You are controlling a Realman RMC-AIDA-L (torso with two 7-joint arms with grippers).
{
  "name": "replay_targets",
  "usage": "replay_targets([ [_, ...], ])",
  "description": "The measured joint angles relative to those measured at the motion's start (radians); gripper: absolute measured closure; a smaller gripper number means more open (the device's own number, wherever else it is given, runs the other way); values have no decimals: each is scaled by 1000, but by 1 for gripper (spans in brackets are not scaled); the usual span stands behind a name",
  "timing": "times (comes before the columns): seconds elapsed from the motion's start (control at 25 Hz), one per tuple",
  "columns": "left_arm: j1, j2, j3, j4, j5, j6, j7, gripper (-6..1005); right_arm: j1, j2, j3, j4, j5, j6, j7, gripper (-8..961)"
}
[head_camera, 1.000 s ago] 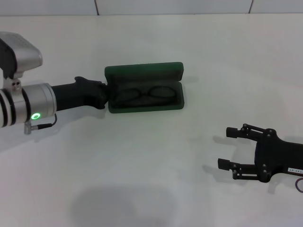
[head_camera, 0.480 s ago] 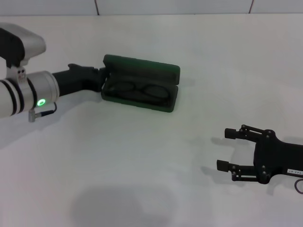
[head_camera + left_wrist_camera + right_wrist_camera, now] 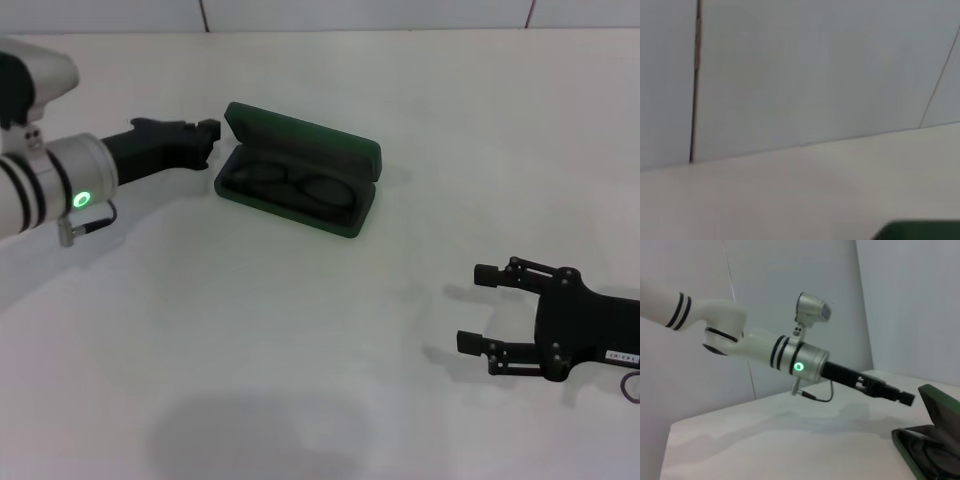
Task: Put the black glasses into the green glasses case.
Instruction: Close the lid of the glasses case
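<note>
The green glasses case point(image 3: 300, 160) lies on the white table at the far centre-left, turned at an angle, with its lid leaning partway over the base. The black glasses point(image 3: 292, 188) lie inside on the dark lining. My left gripper point(image 3: 207, 135) is just beside the case's left end, level with the lid's corner. The right wrist view shows the case point(image 3: 935, 407) with the left gripper point(image 3: 905, 397) close in front of its lid. A green sliver of the case point(image 3: 920, 231) shows in the left wrist view. My right gripper point(image 3: 478, 308) is open and empty, parked at the front right.
The white table point(image 3: 300, 330) runs back to a pale panelled wall point(image 3: 360, 12). The left arm's silver wrist with a green light point(image 3: 60, 190) reaches in low over the table from the left.
The case's left end swung toward the far side with the left gripper, and the lid stayed open. The left gripper then drew back off the case. The right arm stayed put.
</note>
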Motion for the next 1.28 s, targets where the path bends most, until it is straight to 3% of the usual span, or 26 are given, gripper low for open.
replay_targets([
  [0.24,85,19,1,122,51,207,-230,930,0,0,9,-2,1,5,-1,112],
  [0.36,112,7,12,234,58,306,-311,929,-2,0,12,-2,2,10,-2,112],
  [0.48,133,-5,85,367,56,324,-417,929,-2,-1,13,-1,2,20,-2,112],
  [0.6,134,-8,198,468,44,262,-534,928,0,-1,13,-1,2,24,-2,112],
  [0.76,107,-6,385,539,90,71,-718,927,1,0,13,-3,2,25,-2,112],
  [1.08,24,-8,652,530,414,-258,-1167,926,1,0,13,-7,2,25,-2,112],
  [1.28,29,-14,755,506,406,-410,-1211,925,1,0,13,-8,2,26,-2,112],
])
